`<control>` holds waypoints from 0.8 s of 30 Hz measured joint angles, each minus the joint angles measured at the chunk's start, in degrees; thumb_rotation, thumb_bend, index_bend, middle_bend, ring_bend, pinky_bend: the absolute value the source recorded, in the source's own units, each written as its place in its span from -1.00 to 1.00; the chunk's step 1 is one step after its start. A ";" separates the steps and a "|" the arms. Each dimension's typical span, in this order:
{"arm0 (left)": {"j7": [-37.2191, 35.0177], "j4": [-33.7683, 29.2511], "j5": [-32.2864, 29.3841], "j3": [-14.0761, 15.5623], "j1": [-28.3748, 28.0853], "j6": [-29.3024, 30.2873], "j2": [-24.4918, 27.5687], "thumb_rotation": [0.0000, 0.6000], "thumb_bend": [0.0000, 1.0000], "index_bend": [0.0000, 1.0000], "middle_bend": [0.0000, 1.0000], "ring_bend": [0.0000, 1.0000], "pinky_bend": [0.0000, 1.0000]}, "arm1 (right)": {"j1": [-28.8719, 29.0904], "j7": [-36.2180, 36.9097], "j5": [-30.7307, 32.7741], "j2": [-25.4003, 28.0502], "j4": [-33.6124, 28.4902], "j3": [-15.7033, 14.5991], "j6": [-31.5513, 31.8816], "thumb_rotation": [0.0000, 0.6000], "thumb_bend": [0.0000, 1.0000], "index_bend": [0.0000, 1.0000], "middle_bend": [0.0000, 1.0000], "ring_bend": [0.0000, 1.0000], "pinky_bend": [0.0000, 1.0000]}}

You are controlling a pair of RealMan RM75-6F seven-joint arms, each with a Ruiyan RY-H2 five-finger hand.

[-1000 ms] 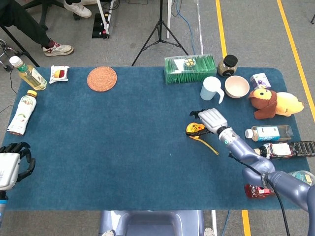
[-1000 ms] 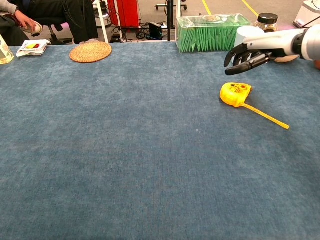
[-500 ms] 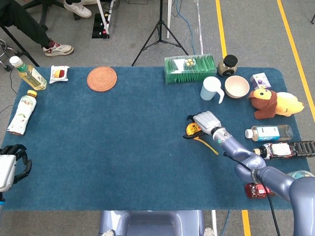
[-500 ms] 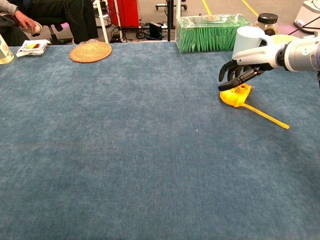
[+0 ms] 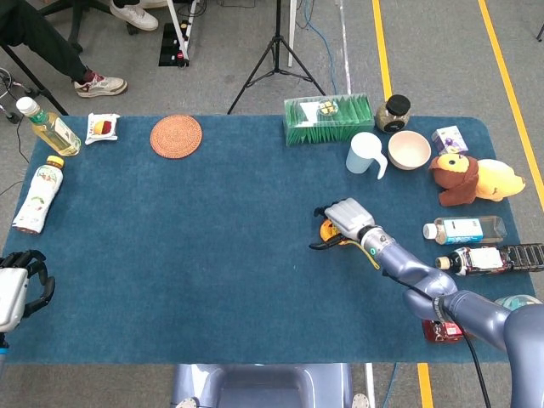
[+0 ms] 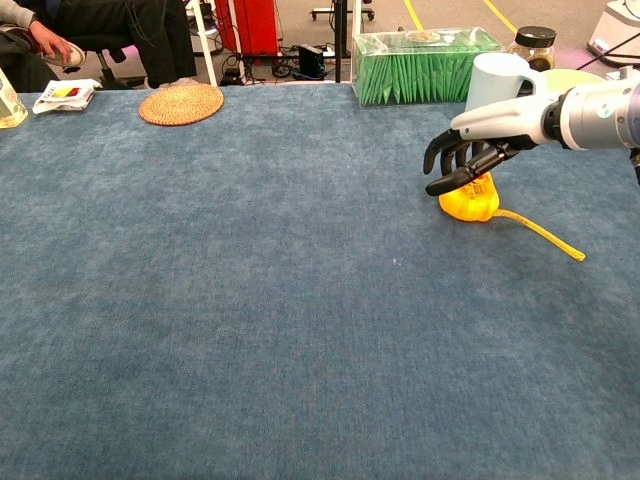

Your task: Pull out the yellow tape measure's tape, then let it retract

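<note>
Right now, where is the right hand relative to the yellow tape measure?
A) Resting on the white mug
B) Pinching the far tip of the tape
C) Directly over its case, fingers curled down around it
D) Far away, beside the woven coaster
C: the right hand sits atop the yellow tape measure, fingers curled down over its case.

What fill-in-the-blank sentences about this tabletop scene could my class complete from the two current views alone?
1. The right hand is over the ____ tape measure case.
2. A strip of yellow tape trails from the case onto the ____ cloth-covered table.
3. The round woven coaster is ____ in colour.
4. The white mug stands next to the green ____ box.

Missing words: yellow; blue; orange; transparent
</note>
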 measured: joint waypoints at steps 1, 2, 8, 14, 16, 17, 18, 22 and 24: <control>-0.08 0.05 0.00 0.01 0.02 0.00 -0.01 1.00 -0.52 0.10 -0.26 -0.38 -0.26 | 0.03 -0.40 -0.05 0.21 -0.59 -0.11 0.10 -0.68 -0.68 -0.60 -0.36 -0.43 -0.45; -0.16 0.10 0.00 0.02 0.04 0.00 -0.03 1.00 -0.52 0.11 -0.26 -0.38 -0.26 | 0.05 -0.93 -0.11 0.52 -1.41 -0.26 0.24 -0.68 -0.68 -0.60 -0.36 -0.43 -0.44; -0.79 0.61 0.10 0.14 0.10 -0.14 -0.21 1.00 -0.52 0.11 -0.26 -0.38 -0.26 | -0.21 -4.20 -0.27 2.29 -6.38 -1.25 1.39 -0.69 -0.68 -0.60 -0.36 -0.43 -0.45; -1.33 0.98 0.40 0.25 0.19 -0.10 -0.31 1.00 -0.52 0.11 -0.26 -0.38 -0.26 | -0.66 -8.17 -0.25 4.43 -11.87 -2.41 2.69 -0.69 -0.68 -0.60 -0.36 -0.43 -0.45; -1.55 1.05 0.54 0.32 0.26 -0.03 -0.31 1.00 -0.52 0.11 -0.26 -0.38 -0.26 | -0.85 -9.19 -0.35 5.16 -13.73 -2.75 3.22 -0.70 -0.68 -0.60 -0.36 -0.43 -0.45; -1.65 1.08 0.64 0.35 0.29 0.00 -0.32 1.00 -0.52 0.10 -0.26 -0.38 -0.26 | -1.04 -9.80 -0.45 5.68 -15.10 -2.93 3.76 -0.69 -0.68 -0.60 -0.36 -0.43 -0.45; -1.73 1.11 0.73 0.38 0.30 0.02 -0.34 1.00 -0.52 0.10 -0.26 -0.38 -0.26 | -1.19 -10.26 -0.53 6.07 -16.13 -3.04 4.25 -0.70 -0.68 -0.60 -0.36 -0.43 -0.45; -1.96 1.13 1.17 0.46 0.36 0.19 -0.38 1.00 -0.52 0.11 -0.26 -0.38 -0.26 | -1.77 -11.82 -0.77 7.65 -19.14 -3.07 6.81 -0.70 -0.68 -0.60 -0.36 -0.43 -0.45; -2.05 1.12 1.28 0.48 0.43 0.33 -0.35 1.00 -0.52 0.10 -0.26 -0.38 -0.26 | -1.87 -12.19 -0.39 8.25 -19.55 -2.75 7.29 -0.69 -0.68 -0.60 -0.36 -0.43 -0.45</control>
